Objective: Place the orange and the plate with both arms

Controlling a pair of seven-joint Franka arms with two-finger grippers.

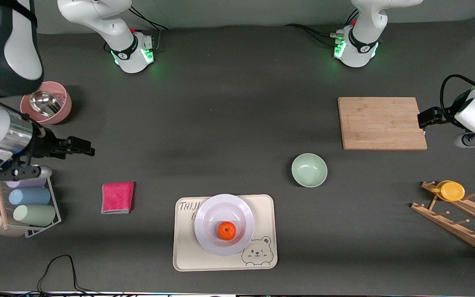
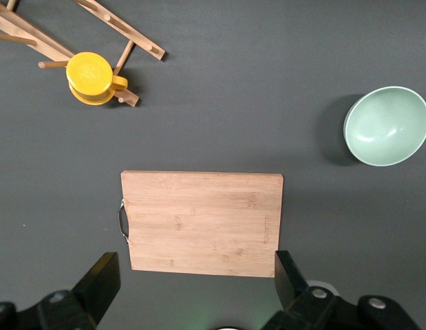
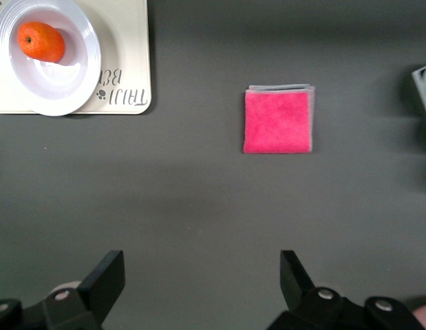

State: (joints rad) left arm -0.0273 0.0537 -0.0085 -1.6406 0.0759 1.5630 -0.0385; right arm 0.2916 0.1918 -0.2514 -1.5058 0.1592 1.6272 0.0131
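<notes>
With my left gripper [image 2: 192, 285] over the cutting board [image 1: 382, 123] and right gripper [image 3: 202, 282] both spread wide and empty, the orange [image 1: 226, 230] sits loose in the plate [image 1: 224, 225] on the bear tray [image 1: 225, 232], so tilting that plate could roll it off.

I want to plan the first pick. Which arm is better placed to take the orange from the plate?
Probably the right. Its open tool hangs over the table above the pink cloth, and the orange on the plate shows in the right wrist view. The left tool, open, waits over the cutting board.
</notes>
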